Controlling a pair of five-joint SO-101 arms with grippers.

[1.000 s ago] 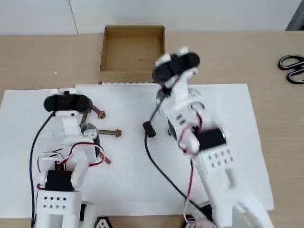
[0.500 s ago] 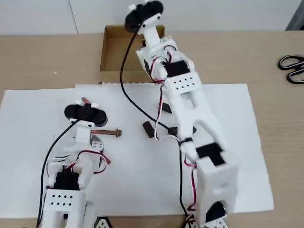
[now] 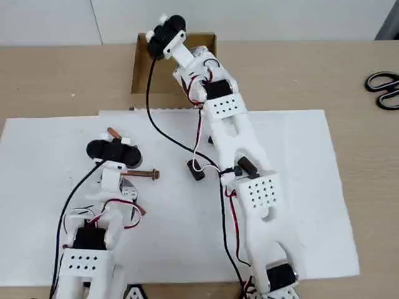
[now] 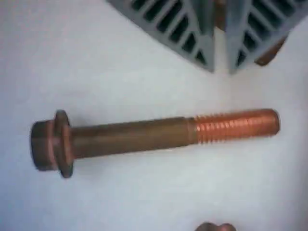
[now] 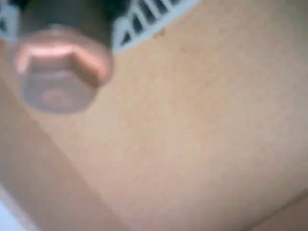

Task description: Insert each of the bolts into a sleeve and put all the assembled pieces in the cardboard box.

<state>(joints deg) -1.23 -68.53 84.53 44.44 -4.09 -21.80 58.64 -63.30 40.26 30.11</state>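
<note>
loose bolt (image 4: 154, 137): coppery, flanged head, threaded tip | left jaws: narrow, empty, above second bolt (image 3: 113, 132) | right jaws: hold sleeved bolt (image 5: 60, 72) over cardboard box (image 3: 168, 78)

The blurred bolt head (image 5: 57, 72) juts from a dark sleeve (image 5: 62, 17) cut off at the view's edge.

4 bolts: 3 bolts (image 3: 140, 175) loose on white sheet (image 3: 299, 149), 1 in right end effector (image 3: 158, 30). 3 small black cylinders on sheet. 1 cardboard box (image 3: 136, 68), table's far edge. 1 pr scissors (image 3: 383, 89), right edge.
</note>
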